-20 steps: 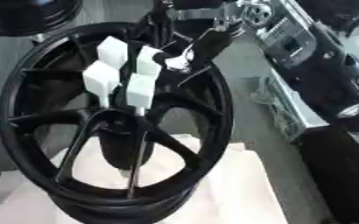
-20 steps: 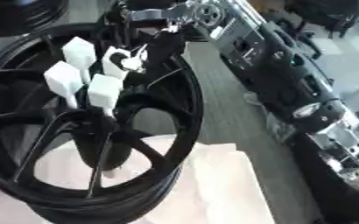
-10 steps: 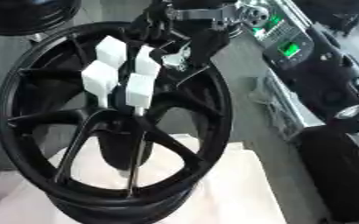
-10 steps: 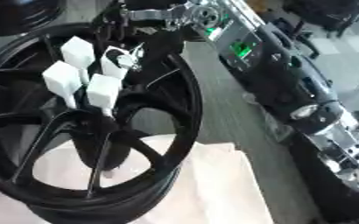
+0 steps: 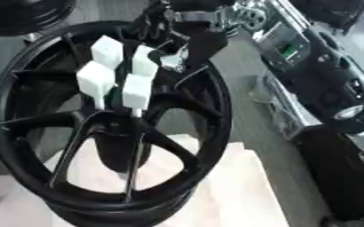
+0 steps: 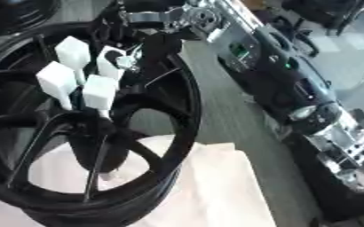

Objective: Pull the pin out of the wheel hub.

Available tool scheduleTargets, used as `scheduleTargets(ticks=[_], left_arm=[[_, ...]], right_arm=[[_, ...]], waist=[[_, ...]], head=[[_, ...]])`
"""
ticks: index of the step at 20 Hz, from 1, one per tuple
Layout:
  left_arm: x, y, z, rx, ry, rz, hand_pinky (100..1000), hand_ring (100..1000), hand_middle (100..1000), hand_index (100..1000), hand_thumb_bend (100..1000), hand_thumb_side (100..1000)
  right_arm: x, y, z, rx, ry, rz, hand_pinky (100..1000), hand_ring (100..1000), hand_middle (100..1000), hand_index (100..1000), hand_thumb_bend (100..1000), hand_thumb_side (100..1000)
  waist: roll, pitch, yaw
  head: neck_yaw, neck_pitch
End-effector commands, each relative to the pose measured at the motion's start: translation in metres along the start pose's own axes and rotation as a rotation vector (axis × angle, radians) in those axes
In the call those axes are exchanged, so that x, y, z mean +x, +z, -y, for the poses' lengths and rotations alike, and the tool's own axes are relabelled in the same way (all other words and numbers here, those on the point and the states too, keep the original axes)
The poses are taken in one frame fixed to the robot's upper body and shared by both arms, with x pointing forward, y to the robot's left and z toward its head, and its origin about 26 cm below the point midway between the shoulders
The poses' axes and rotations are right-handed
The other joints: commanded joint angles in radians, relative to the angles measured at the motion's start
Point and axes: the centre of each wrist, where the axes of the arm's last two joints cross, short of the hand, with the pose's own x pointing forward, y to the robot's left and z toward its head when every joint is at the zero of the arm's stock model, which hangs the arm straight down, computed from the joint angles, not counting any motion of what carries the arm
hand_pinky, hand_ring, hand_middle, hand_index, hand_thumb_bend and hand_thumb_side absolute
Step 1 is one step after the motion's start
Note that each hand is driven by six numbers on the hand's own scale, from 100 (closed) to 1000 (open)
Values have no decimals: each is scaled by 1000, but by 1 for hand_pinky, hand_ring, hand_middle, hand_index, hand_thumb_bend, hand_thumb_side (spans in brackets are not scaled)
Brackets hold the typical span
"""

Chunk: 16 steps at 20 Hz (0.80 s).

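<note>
Wheel hub [image 5: 107, 133]: black, multi-spoke, standing tilted on a pale cloth [image 5: 239, 195] that covers the support under it. The rim fills most of the left eye view.

Pins: four white block-headed pins [image 5: 111, 73] sit clustered at the hub centre, above the middle of the wheel, heads toward the camera, thin stems running down into the hub. The upper-right pin [image 5: 144, 61] of the cluster is the one nearest the robot's hand.

Right hand [image 5: 187, 49]: black, comes in from above the hub, its arm [image 5: 294, 48] running off to the hub's right. The fingers are curled down at the upper-right pin, with a small silvery part showing just beside that pin's head. Fingers and pin overlap in both views; I cannot tell whether the fingers are actually closed on the pin or only touching it.

Left hand: not seen in either view.

Surroundings: to the right of the hub, the arm's dark casing carries a small green-lit panel [image 5: 286, 44] and silver joints [image 6: 325, 119]. A second black wheel [image 5: 22, 17] lies beyond the hub, at its upper left. Grey floor [image 5: 247, 102] shows between hub and arm.
</note>
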Motion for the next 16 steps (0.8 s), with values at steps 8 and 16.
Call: scheduleTargets(ticks=[8,16], left_arm=[[8,-4,-7,8,-27,23,891,956,957,811,138,1000],[8,-5,-7,9,-29,25,890,955,956,811,135,1000]], right_arm=[[-8,3,3,-2,4,-34,645,732,762,936,100,814],[-13,2,-1,13,-1,-50,646,733,762,942,100,905]], waist=[[11,-6,2],[11,0,3]], head=[[-16,-2],[-19,-2]])
